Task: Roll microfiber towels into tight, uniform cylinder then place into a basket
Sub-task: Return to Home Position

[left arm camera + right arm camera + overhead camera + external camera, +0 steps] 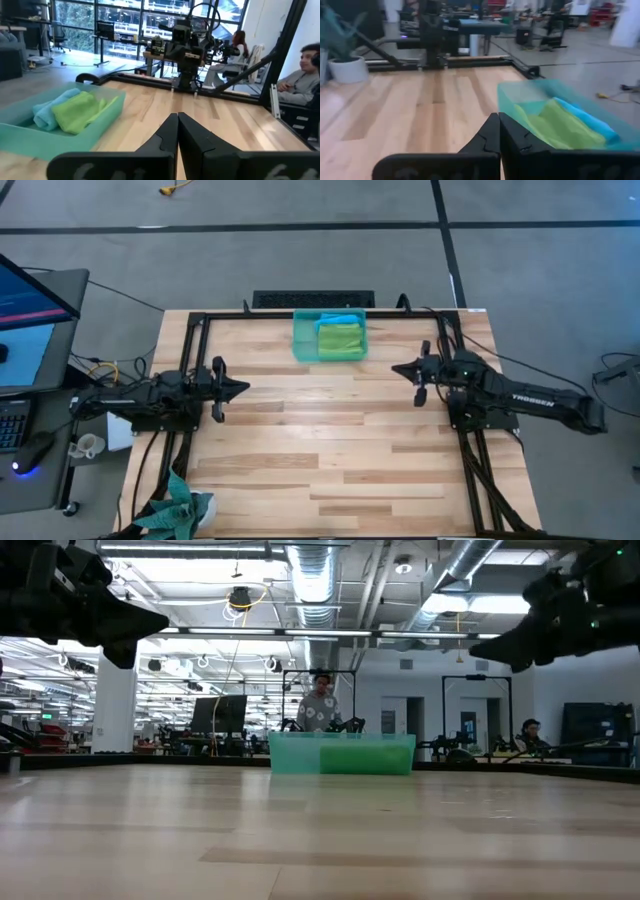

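Towels (340, 337), green and blue, lie side by side in the basket (302, 346) at top centre of the desk (330, 450). Left tool (240, 388) mid-left and right tool (397, 368) mid-right are closed and empty. Only parking the arms seems left, with no grasp needed.

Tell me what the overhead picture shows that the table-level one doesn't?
Only the high view shows the sky-blue cloth towel and lime-green cloth towel lying side by side inside the translucent teal plastic basket. Only the low view shows the room behind, with a person standing beyond the wooden table. Both show that basket at the table's far edge, with the left gripper and right gripper apart from it, one at each side.
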